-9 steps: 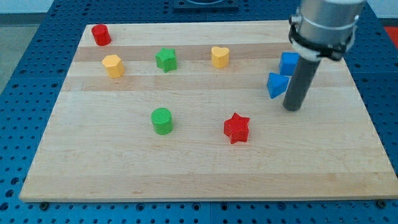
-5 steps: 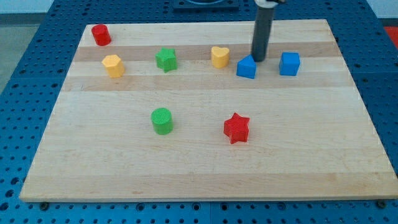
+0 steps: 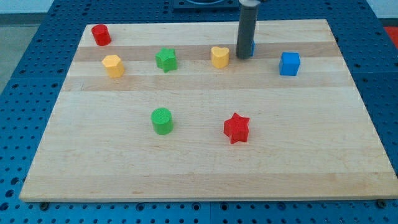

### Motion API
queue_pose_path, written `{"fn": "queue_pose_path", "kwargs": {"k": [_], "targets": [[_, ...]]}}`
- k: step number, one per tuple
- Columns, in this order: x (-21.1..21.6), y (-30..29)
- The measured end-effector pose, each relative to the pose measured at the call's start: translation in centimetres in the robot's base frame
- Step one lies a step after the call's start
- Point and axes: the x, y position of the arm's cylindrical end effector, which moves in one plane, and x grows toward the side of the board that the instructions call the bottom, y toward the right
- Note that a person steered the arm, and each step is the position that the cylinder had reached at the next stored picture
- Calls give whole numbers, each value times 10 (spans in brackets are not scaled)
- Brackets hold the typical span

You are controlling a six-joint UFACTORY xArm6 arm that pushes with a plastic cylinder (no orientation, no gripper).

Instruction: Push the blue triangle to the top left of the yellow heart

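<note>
Nearest the view's bottom, a red star (image 3: 236,128) and a green cylinder (image 3: 162,120) were seen. Farther up, my tip (image 3: 244,57) was placed just right of the yellow heart (image 3: 219,56), the blue triangle (image 3: 252,46) mostly hidden behind the rod. No gripper was fitted.

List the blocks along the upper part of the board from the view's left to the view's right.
red cylinder → yellow hexagon-like block → green star → yellow heart → blue cube. The blue triangle is mostly hidden behind the rod, whose tip sits just right of the heart, so I leave it unplaced.
</note>
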Motion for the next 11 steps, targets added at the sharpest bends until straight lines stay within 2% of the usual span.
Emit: {"fn": "queue_pose_path", "kwargs": {"k": [1,2,3,4,5,6,7,8,9,10,11], "targets": [[-4,-1],[27,18],[30,66],[-12,76],[-19,21],[-17,-63],[11,-52],[16,23],[-16,79],[-59,76],[-64,-10]]}}
